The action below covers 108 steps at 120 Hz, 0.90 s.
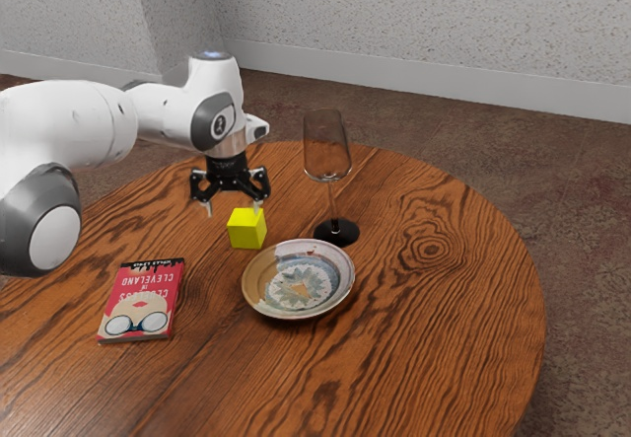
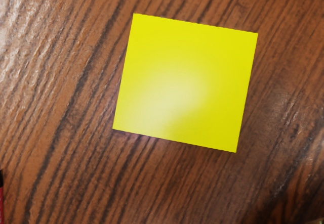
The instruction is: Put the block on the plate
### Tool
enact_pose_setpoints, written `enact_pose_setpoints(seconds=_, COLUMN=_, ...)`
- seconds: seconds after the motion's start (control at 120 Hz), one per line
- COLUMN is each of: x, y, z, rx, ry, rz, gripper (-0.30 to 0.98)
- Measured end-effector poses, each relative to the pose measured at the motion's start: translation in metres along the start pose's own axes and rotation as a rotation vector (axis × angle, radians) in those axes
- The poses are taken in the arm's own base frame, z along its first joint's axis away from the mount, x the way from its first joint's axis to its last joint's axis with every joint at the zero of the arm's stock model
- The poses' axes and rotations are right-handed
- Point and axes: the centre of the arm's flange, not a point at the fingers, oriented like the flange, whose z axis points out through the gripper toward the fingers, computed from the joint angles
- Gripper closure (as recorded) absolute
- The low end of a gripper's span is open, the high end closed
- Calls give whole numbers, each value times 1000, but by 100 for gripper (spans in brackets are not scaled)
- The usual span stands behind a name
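The gripper (image 1: 233, 206) hangs above the table in the exterior view, its two fingers spread wide and nothing between them. Close below it, slightly toward the exterior view's right, the yellow block (image 1: 246, 229) rests on the wood. In the wrist view the top face of the block (image 2: 185, 83) shows under my hand, turned a little. The round patterned plate (image 1: 299, 279) lies nearer the exterior camera than the block, a little to the exterior view's right, with nothing on it.
A wine glass (image 1: 327, 147) with a black base stands behind the plate, close to the block. A red book (image 1: 143, 300) lies flat toward the exterior view's left. The round wooden table (image 1: 444, 328) curves away at the exterior view's right.
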Motion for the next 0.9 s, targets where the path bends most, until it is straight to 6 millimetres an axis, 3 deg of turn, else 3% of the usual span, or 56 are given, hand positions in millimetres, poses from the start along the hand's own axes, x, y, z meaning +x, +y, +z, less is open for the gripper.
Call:
enact_pose_setpoints(seconds=0.258, x=40, y=10, z=33, rx=-27, ry=68, rz=42, gripper=0)
enact_pose_setpoints(seconds=0.392, x=50, y=10, z=52, rx=-37, ry=69, rz=64, gripper=0)
enact_pose_setpoints(seconds=0.675, x=53, y=8, z=80, rx=-32, ry=57, rz=107, gripper=0)
enact_pose_setpoints(seconds=0.9, x=54, y=9, z=84, rx=-39, ry=68, rz=133, gripper=0)
